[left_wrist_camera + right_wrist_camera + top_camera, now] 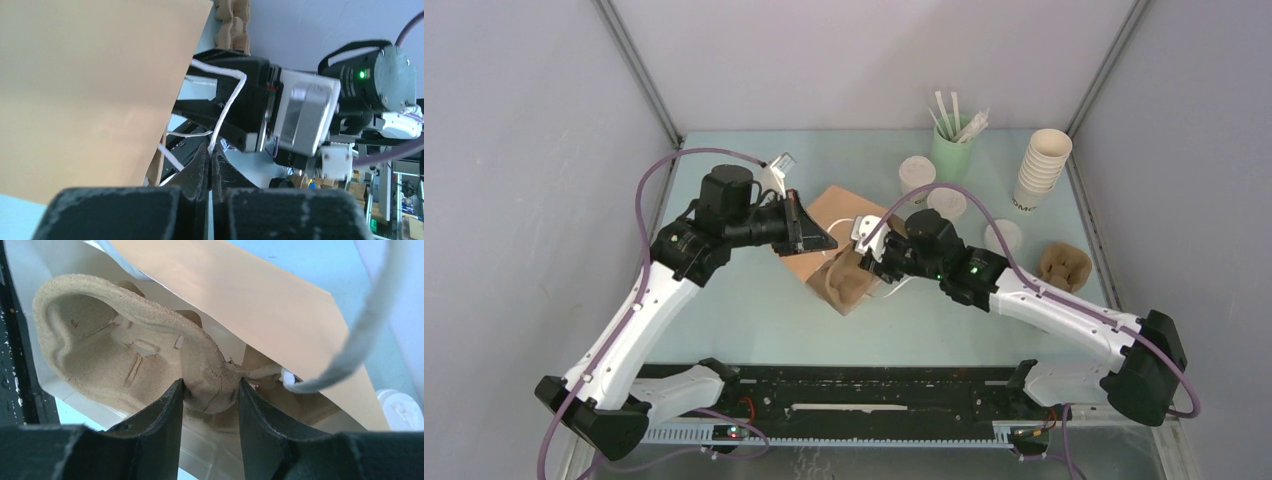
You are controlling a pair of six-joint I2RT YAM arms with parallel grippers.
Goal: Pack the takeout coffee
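So the brown paper bag (pixel 834 210) is lying on its side mid-table (pixel 754 310), mouth facing the near-right. The left gripper (pixel 210 160) is clamped fully together at the bag's far-left side. In its wrist view the bag's white cord handle (pixel 227 100) runs right down into the pinch, so it's got the handle.

The right gripper (pixel 211 390) is at the bag mouth, jaws about half apart with a ridge of a molded pulp cup carrier (pixel 115 345) wedged between them. Both fingers are pressed against it, so that's a real grip. The carrier sits partly inside the opening, with the bag's upper flap over it.

The actual takeout coffee isn't in the bag. One lidded cup (pixel 917 176) stands on the table at the far side, just left of the green cup of white sticks (pixel 952 155). A second lidded cup (pixel 947 203) is a bit nearer, right behind the right wrist and its purple cable. There's another round white lid (pixel 1002 237) further right, beside the forearm; can't tell from above if there's a cup under it.

Also out there are a tall stack of lidless cream cups (pixel 1042 168) in the far-right corner and a spare pulp carrier (pixel 1064 265) near the right wall.
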